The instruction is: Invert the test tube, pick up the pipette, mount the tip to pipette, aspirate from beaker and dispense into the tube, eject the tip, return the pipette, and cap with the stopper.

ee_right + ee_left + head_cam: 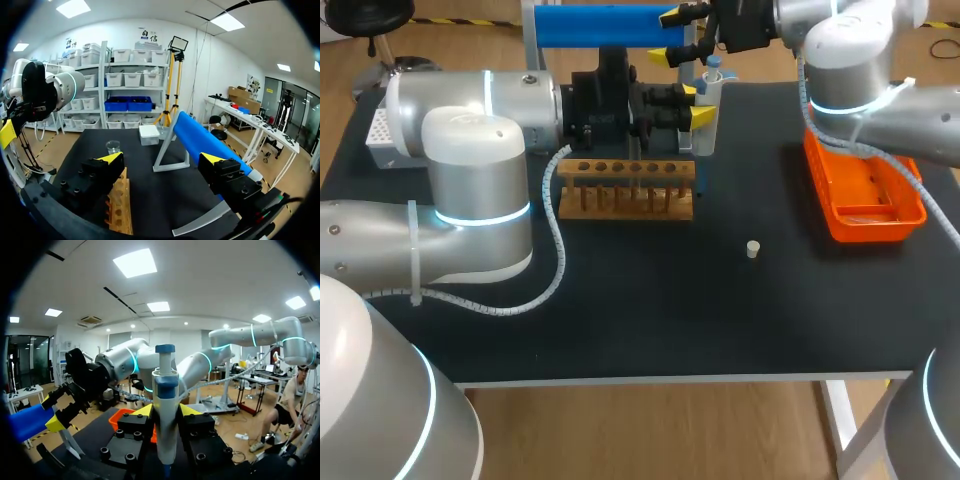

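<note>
Clamping the pipette [165,390] upright between its two yellow tips, the left gripper [698,103] sits at the far side of the table [650,330], just behind the wooden rack [625,195]. The right gripper [668,35] hangs close beyond it, fingers spread wide with nothing between them, right beside the blue bar [600,25] of the stand, which crowds that back corner. The stopper [753,249] lies alone on the bare table, well apart from the rack. An orange tray [910,212] rests under the right arm. From the right wrist, a beaker [113,146] stands ahead past the rack's end, near a white box [149,134]. Whether a tube sits in the rack I cannot tell.
</note>
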Robot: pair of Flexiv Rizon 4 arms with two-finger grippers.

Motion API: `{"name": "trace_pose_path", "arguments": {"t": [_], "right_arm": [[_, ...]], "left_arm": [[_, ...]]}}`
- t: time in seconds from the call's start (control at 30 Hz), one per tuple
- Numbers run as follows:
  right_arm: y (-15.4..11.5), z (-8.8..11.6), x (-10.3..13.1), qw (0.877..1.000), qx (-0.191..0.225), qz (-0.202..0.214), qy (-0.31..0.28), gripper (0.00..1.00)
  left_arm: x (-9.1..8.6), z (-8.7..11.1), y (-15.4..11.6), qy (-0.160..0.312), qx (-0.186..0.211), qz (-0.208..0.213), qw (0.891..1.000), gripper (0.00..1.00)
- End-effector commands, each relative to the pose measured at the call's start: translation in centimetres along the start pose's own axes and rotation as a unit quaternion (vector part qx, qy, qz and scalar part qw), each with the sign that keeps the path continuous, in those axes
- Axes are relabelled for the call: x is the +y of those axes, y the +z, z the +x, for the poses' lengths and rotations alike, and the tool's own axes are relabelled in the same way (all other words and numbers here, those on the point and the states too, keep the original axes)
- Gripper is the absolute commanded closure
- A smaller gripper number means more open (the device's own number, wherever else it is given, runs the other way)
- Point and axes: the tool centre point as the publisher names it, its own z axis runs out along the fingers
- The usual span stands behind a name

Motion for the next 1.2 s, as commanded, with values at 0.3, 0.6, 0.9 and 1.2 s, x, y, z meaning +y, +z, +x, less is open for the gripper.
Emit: {"name": "trace_pose_path", "arguments": {"t": [0.3,0.6,0.9,1.2], "right_arm": [[0.1,-0.1,0.0,1.0,0.0,0.0,0.0,0.0],[0.1,-0.1,0.0,1.0,0.0,0.0,0.0,0.0],[0.1,-0.1,0.0,1.0,0.0,0.0,0.0,0.0],[0.1,-0.1,0.0,1.0,0.0,0.0,0.0,0.0]], "left_arm": [[0.0,0.0,0.1,0.0,0.0,0.001,1.0,1.0],[0.0,0.0,0.1,0.0,0.0,0.001,1.0,1.0],[0.0,0.0,0.1,0.0,0.0,0.001,1.0,1.0],[0.2,-0.6,-1.8,-0.003,-0.028,-0.023,0.999,1.0]]}}
